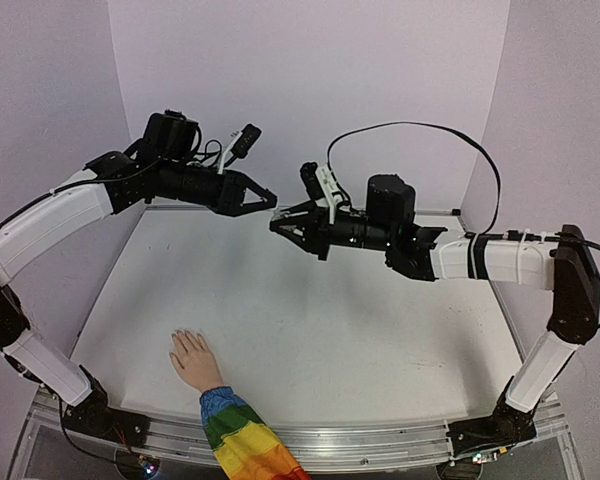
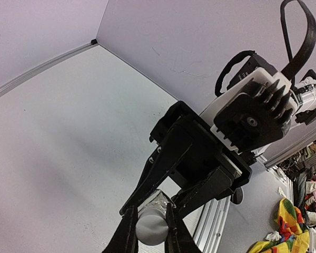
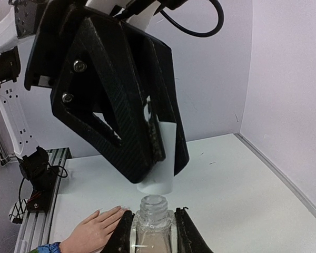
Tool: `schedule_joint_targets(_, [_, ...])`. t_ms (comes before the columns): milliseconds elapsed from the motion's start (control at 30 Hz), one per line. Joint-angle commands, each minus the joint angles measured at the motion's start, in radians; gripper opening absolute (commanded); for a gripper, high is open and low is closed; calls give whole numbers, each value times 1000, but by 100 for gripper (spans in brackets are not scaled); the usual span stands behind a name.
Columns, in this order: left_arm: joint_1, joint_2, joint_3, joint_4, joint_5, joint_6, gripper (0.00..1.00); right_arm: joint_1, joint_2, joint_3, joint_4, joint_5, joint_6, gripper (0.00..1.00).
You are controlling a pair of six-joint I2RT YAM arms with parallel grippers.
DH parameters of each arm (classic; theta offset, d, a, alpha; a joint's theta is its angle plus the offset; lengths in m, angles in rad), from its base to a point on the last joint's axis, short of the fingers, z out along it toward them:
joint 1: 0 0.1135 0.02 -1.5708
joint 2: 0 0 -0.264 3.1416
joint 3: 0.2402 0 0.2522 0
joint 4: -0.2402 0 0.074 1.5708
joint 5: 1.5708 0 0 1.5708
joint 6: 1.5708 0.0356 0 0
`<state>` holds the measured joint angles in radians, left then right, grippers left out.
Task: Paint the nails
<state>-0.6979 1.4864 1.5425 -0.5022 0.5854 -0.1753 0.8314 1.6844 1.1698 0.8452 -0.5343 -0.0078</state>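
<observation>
The nails (image 1: 184,335) tip the fingers of a small mannequin hand (image 1: 195,360) that lies palm down on the table (image 1: 310,320), close to its near edge and left of the middle, fingers pointing toward the far side. They are too small to make out one by one. A rainbow-striped sleeve (image 1: 242,440) runs from the wrist back over the metal rail (image 1: 380,440) along the near edge.

The table top is plain white and matte. Pale lilac walls (image 1: 310,70) close it in at the far side and on both flanks.

Both arms are raised well above the table and reach inward, so their tips nearly meet over the far middle. The left gripper (image 1: 270,203) points right and slightly down, its fingers clamped on a white cap (image 2: 150,227). The right gripper (image 1: 276,226) points left, its fingers closed around a clear bottle (image 3: 152,224) with its threaded neck open. From the right wrist, the cap hangs just above that neck, not touching it.
</observation>
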Motion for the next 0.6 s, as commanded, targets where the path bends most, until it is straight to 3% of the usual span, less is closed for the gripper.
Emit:
schedule_joint_targets(0, [-5, 9, 20, -14, 9, 29, 0, 9, -6, 55, 88, -16, 0, 0])
schedule_joint_targets(267, [-9, 23, 42, -41, -50, 12, 0, 24, 11, 77, 94, 60, -25, 0])
schedule_joint_targets(433, [-16, 36, 59, -90, -140, -3, 0, 65, 19, 77, 126, 350, -79, 0])
schedule_joint_targets(567, [-19, 36, 43, -98, -200, -23, 0, 93, 42, 85, 202, 488, -117, 0])
